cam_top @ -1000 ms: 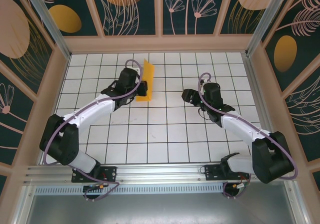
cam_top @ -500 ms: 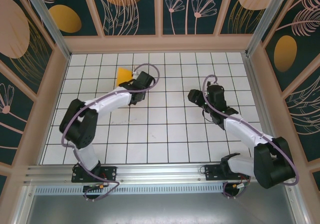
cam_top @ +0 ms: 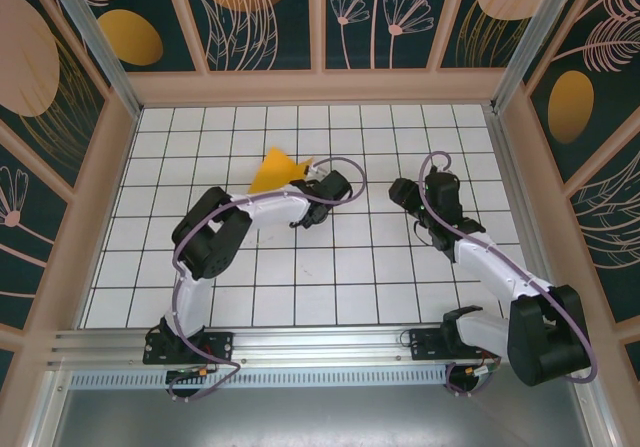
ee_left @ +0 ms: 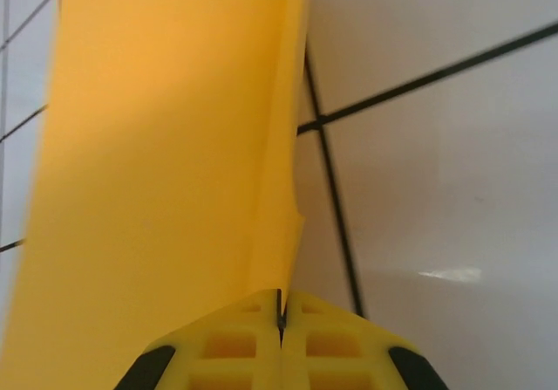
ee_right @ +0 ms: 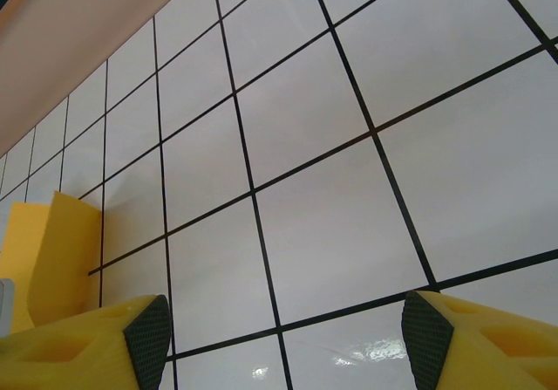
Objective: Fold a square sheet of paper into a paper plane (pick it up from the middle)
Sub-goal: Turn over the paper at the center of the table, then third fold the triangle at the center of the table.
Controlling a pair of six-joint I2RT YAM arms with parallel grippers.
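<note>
Now the left gripper (ee_left: 281, 318) is pinched shut on the near edge of the paper (ee_left: 157, 163). The paper runs straight ahead of its fingertips, with one broad panel to the left and a thin flap standing on edge along the crease. From above, the paper juts out ahead of that gripper, just over the table (cam_top: 300, 267); whether its far corner touches down, I cannot tell. The right gripper (ee_right: 288, 342) hangs with its jaws wide apart and nothing between them, and the paper lies off to its left, well apart.

The step in hand looks like setting the part-folded paper down for the next fold. To do it well, hold the pinch firm and travel low and slow, since so thin a sheet will flutter or twist. Lay the broad panel flat first, with the crease along a grid line. The right gripper should then pin it before the left lets go.
</note>
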